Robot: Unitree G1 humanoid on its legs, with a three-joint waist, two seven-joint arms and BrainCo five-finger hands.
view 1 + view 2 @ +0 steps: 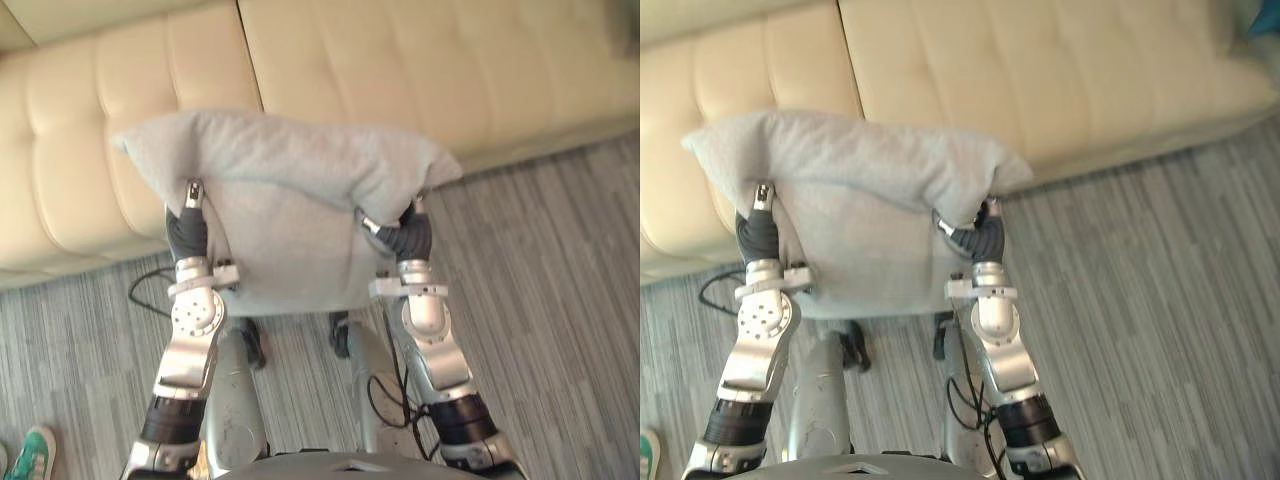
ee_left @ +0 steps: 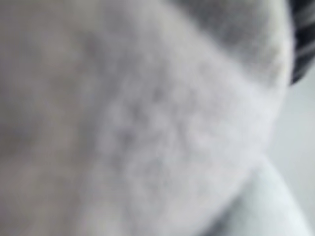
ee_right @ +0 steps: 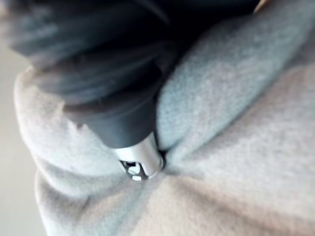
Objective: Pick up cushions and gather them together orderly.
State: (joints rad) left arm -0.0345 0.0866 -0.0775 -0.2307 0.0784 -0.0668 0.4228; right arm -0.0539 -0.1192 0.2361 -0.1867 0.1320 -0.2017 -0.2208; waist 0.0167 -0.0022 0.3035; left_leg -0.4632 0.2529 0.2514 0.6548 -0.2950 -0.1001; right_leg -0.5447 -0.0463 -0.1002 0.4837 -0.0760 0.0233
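A light grey cushion hangs in the air in front of me, held between both hands at chest height in front of the sofa. My left hand grips its left side, thumb on the near face. My right hand grips the right side. In the right wrist view its thumb presses a crease into the fabric. The rest of each hand lies hidden behind the cushion. Grey fabric fills the left wrist view from very close.
A cream tufted sofa runs across the back, its seat just beyond the cushion. Grey striped floor spreads to the right and below. A person's green shoe shows at the lower left corner.
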